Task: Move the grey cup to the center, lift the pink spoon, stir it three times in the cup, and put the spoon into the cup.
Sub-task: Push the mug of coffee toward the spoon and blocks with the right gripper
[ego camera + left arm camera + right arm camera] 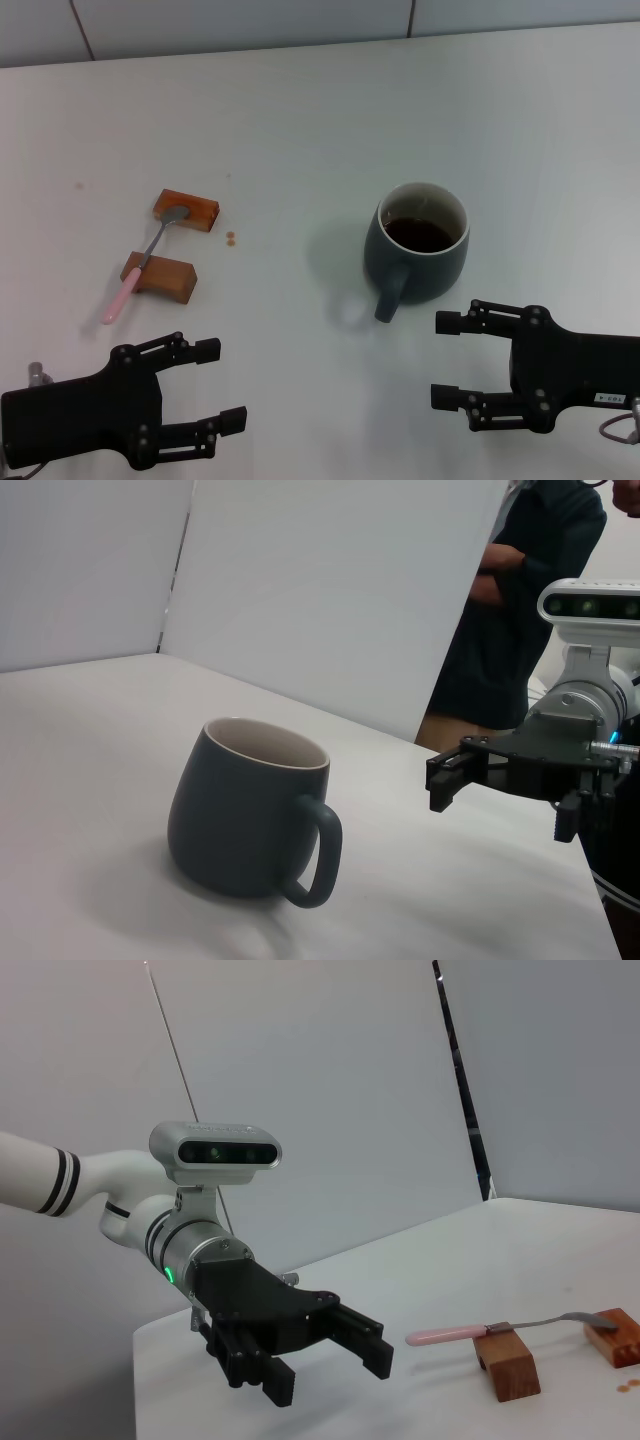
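The grey cup [423, 252] stands right of the table's middle, dark liquid inside, its handle turned toward me; the left wrist view shows the cup [248, 806] from the side. The pink spoon [143, 267] lies bridged across two brown blocks at the left, bowl on the far block, pink handle hanging past the near one; it also shows in the right wrist view [500, 1329]. My right gripper [449, 360] is open near the front edge, just in front and right of the cup's handle. My left gripper [218, 385] is open at the front left, in front of the spoon.
Two brown blocks [186, 209] [160, 276] hold the spoon up off the table. A couple of small brown crumbs [231, 237] lie beside the far block. A white wall runs along the table's far edge. A person stands beyond the table in the left wrist view [520, 610].
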`<action>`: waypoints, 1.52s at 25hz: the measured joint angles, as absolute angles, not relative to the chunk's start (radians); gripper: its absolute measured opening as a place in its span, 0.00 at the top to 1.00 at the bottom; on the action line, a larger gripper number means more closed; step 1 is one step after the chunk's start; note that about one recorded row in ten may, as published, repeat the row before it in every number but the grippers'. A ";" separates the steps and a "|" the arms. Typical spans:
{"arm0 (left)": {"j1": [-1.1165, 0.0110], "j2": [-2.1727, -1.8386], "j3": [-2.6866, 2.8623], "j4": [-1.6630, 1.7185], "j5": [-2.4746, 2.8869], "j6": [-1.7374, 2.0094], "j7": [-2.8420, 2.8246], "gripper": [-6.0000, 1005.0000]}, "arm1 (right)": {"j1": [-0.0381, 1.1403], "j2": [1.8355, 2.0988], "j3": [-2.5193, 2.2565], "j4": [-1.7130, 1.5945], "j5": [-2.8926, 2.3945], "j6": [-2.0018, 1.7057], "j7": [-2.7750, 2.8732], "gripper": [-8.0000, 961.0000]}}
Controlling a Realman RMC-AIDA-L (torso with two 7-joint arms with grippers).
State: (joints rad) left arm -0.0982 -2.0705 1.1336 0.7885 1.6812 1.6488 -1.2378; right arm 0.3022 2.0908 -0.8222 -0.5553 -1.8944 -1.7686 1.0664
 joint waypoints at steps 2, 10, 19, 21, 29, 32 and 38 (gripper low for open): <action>-0.098 -2.071 1.134 0.789 1.681 1.648 -1.239 0.16 | 0.302 2.091 -0.822 -0.555 -1.894 -1.768 1.066 0.15; -0.099 -2.071 1.134 0.790 1.681 1.647 -1.242 0.16 | 0.304 2.091 -0.823 -0.555 -1.878 -1.771 1.062 0.16; -0.103 -2.071 1.134 0.789 1.681 1.647 -1.242 0.16 | 0.205 2.088 -0.748 -0.320 -1.350 -1.712 0.654 0.32; -0.106 -2.071 1.134 0.786 1.681 1.647 -1.242 0.16 | 0.204 2.088 -0.732 -0.269 -1.302 -1.705 0.582 0.37; -0.111 -2.071 1.134 0.790 1.681 1.647 -1.243 0.16 | 0.290 2.088 -0.625 0.063 -1.149 -1.504 0.108 0.55; -0.114 -2.071 1.135 0.790 1.681 1.648 -1.243 0.16 | 0.322 2.089 -0.621 0.117 -1.148 -1.468 0.023 0.64; -0.115 -2.071 1.133 0.790 1.681 1.647 -1.244 0.16 | 0.403 2.090 -0.615 0.242 -1.154 -1.404 -0.150 0.85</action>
State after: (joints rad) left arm -0.1155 -2.0709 1.1328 0.7901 1.6813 1.6473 -1.2440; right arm 0.4033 2.0901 -0.6146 0.2420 -1.1535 -1.4041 -0.1496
